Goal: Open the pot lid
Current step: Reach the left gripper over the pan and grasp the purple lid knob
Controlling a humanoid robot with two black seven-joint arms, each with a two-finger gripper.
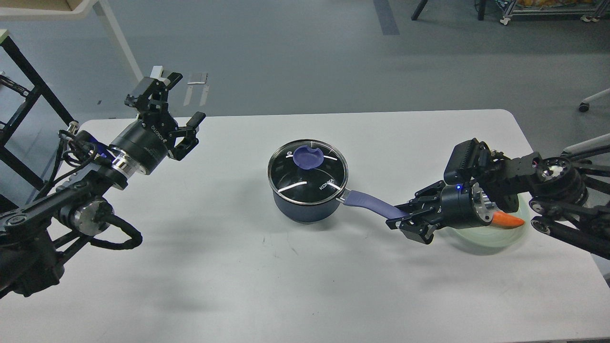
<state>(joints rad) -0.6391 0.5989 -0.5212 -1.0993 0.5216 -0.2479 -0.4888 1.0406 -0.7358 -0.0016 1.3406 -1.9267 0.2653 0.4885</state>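
A dark blue pot (305,209) stands mid-table with its glass lid (307,172) on, a purple knob (307,156) at the lid's centre. Its purple handle (369,202) points right. My right gripper (405,216) has closed around the end of that handle. My left gripper (183,102) is open and empty, raised over the table's far left corner, well left of the pot.
A pale green plate (495,236) with an orange carrot (507,220) lies under my right wrist near the right edge. The white table (286,286) spans the view. A black rack (19,95) stands at the far left.
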